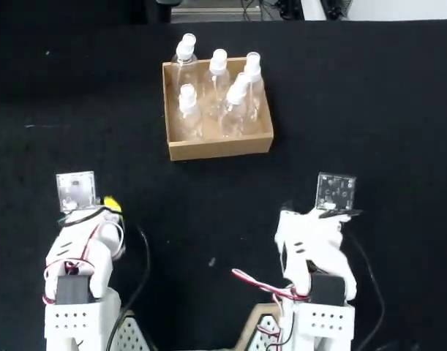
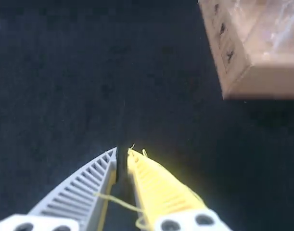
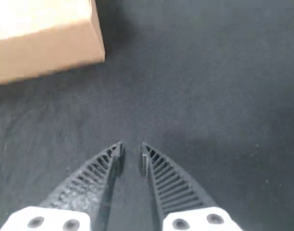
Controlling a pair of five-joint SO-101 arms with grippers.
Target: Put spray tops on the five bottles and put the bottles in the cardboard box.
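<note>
The cardboard box [image 1: 219,148] stands at the far middle of the black table. Several clear bottles [image 1: 188,110] stand upright inside it, each with a white spray top [image 1: 218,61]. Both arms are drawn back at the near edge, well short of the box. My left gripper [image 2: 122,153], with one grey and one yellow finger, is shut on nothing over bare cloth; its yellow finger [image 1: 111,204] also shows from above. My right gripper [image 3: 132,150] has its black fingertips almost together, holding nothing. A box corner [image 2: 262,79] lies ahead of the left gripper, another box corner [image 3: 45,48] ahead of the right.
The black cloth [image 1: 355,131] covers the whole table. The left arm's base [image 1: 80,318] and the right arm's base [image 1: 318,322] stand at the near edge with loose cables [image 1: 256,284] between them.
</note>
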